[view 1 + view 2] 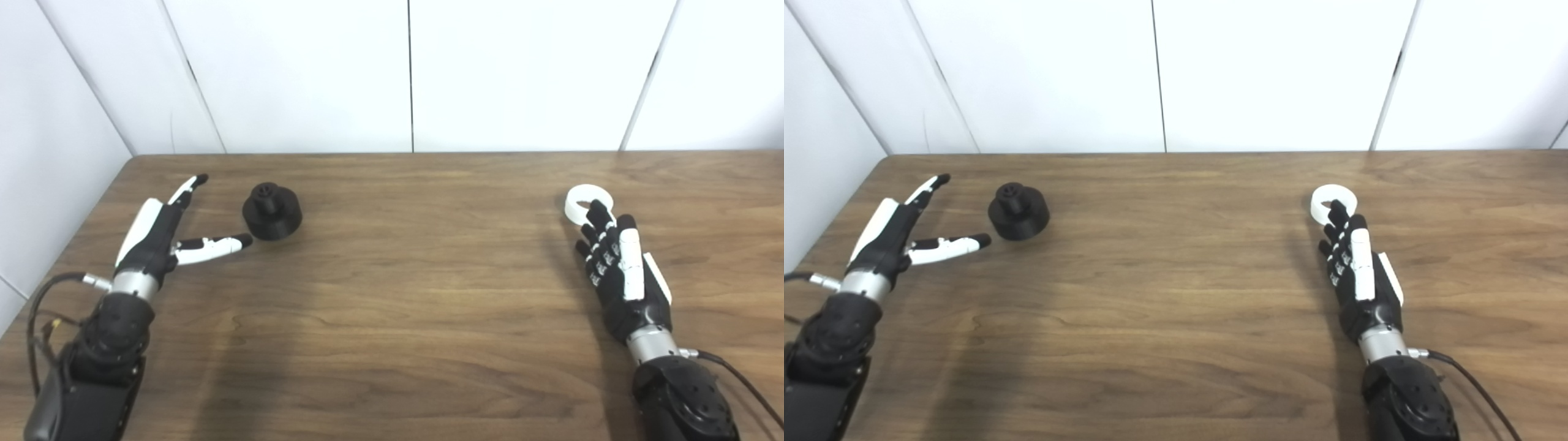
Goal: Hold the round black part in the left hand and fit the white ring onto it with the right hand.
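Note:
The round black part [272, 211] stands on the wooden table [416, 294] at the left, a small knob on top. My left hand [164, 236] is open just left of it, thumb tip close to its base, not holding it. The white ring [588, 205] lies flat on the table at the right. My right hand [620, 269] is open just in front of the ring, fingers stretched toward it, their tips at its near rim. The same scene shows in the right eye view, with the part [1018, 211] and the ring [1332, 203].
White wall panels [404, 73] stand behind the table and along its left side. The table's left edge runs close to my left arm. A black cable [744, 383] trails from the right wrist.

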Tool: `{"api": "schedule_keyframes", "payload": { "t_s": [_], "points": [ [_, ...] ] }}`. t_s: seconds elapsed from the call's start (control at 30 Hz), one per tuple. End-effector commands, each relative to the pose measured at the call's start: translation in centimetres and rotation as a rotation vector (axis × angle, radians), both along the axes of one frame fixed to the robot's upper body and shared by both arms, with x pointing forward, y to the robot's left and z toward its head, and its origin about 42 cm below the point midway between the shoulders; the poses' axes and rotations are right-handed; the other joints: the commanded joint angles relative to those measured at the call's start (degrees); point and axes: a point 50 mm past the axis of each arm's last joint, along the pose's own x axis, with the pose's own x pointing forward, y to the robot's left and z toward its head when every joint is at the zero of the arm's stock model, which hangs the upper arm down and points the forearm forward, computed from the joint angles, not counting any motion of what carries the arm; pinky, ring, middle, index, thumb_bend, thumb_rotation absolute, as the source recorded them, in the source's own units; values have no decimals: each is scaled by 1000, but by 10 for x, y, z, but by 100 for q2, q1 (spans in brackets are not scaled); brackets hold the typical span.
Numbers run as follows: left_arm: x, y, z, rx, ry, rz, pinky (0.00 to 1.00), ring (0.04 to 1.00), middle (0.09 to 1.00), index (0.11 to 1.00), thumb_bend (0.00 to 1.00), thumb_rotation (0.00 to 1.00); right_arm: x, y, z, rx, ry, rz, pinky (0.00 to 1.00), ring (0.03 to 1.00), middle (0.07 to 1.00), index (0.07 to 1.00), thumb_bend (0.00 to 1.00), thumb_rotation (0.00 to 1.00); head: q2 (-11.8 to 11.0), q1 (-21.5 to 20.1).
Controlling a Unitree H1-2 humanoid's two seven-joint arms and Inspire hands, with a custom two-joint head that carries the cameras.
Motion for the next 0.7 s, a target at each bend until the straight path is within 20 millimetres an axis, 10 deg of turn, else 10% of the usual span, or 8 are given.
{"api": "schedule_keyframes", "payload": {
  "t_s": [0.0, 0.67],
  "points": [
    [23, 14, 28, 114, -38, -30, 1000, 1000, 1000, 935, 984, 292, 7, 1, 18, -5, -69, 19, 1000, 1000, 988, 960, 554, 1000, 6, 4],
    [59, 7, 18, 246, 33, -71, 937, 1000, 981, 912, 976, 264, 4, 0, 14, -7, -66, 16, 1000, 1000, 972, 958, 566, 1000, -131, -18]
  ]
}}
